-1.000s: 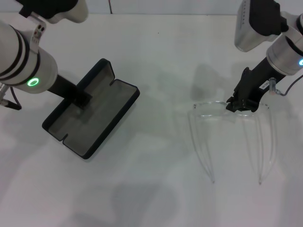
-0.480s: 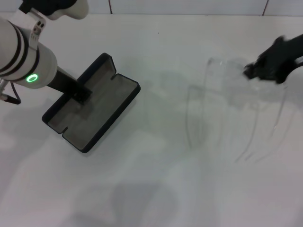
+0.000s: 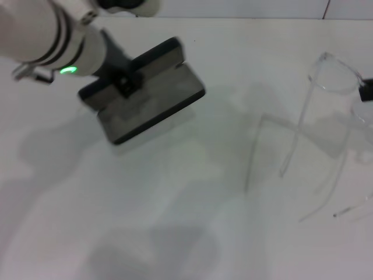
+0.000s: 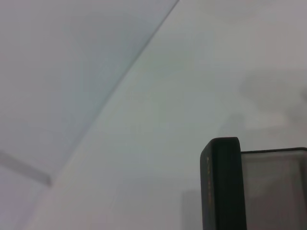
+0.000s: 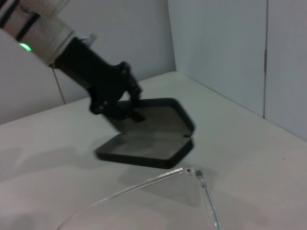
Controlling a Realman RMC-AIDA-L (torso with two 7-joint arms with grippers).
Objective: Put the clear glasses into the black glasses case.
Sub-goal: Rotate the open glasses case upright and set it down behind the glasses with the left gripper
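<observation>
At far left, the left gripper [image 3: 123, 81] is clamped on the open black glasses case [image 3: 152, 93], holding it tilted above the desk [image 3: 175, 221]. At far right, the clear glasses [image 3: 326, 111] hang in the air, held by the right gripper [image 3: 367, 90] at the edge; its opening cannot be told.

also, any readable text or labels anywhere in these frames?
None readable.
Black glasses case: faint marks on the lid edge, too blurred to read.
Left arm: green light ring only, no text.
Clear glasses: no markings visible.
</observation>
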